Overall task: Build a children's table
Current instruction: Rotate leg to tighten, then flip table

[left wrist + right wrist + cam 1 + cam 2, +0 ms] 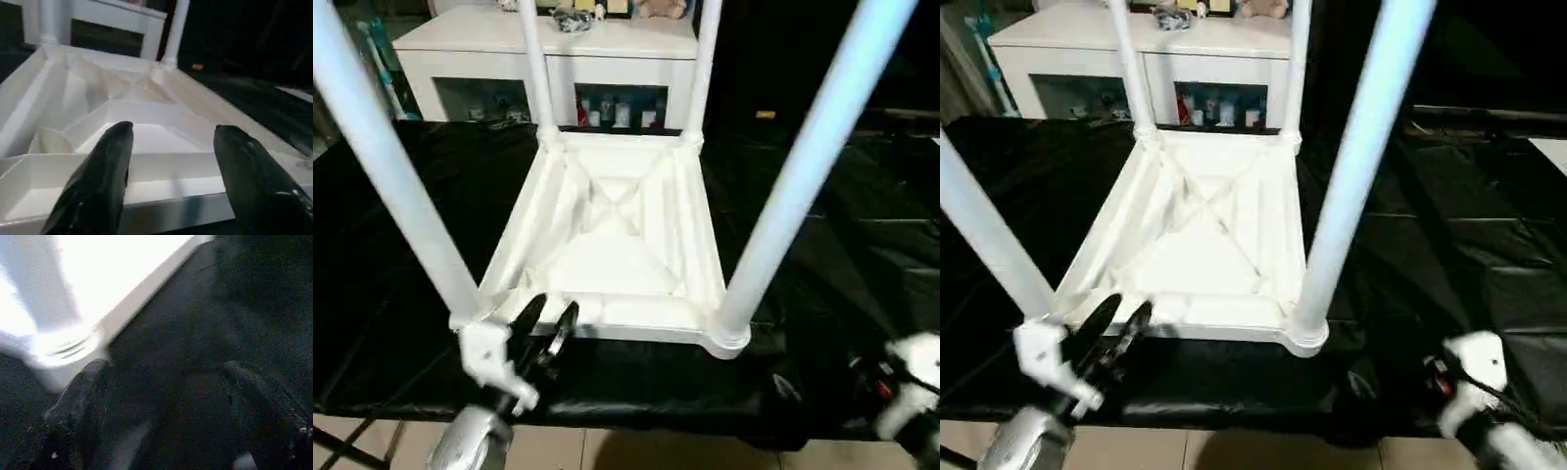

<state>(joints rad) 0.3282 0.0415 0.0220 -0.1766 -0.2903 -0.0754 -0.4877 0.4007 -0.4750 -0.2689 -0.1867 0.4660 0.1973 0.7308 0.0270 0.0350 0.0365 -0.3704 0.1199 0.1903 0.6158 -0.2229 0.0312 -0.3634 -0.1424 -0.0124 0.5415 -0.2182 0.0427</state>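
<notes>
The children's table lies upside down on the black-covered surface, its white ribbed tabletop facing up. Four white legs stand in the corner sockets: near left, near right, far left and far right. My left gripper is at the tabletop's near edge, just right of the near-left leg. It is open, and its black fingers hold nothing. My right gripper hovers open over the black cover by the near-right corner socket, with nothing in it.
A white glass-door cabinet with small items on top stands behind the work surface. The black cover stretches wide on both sides of the table. The surface's front edge drops to a tan floor just below my grippers.
</notes>
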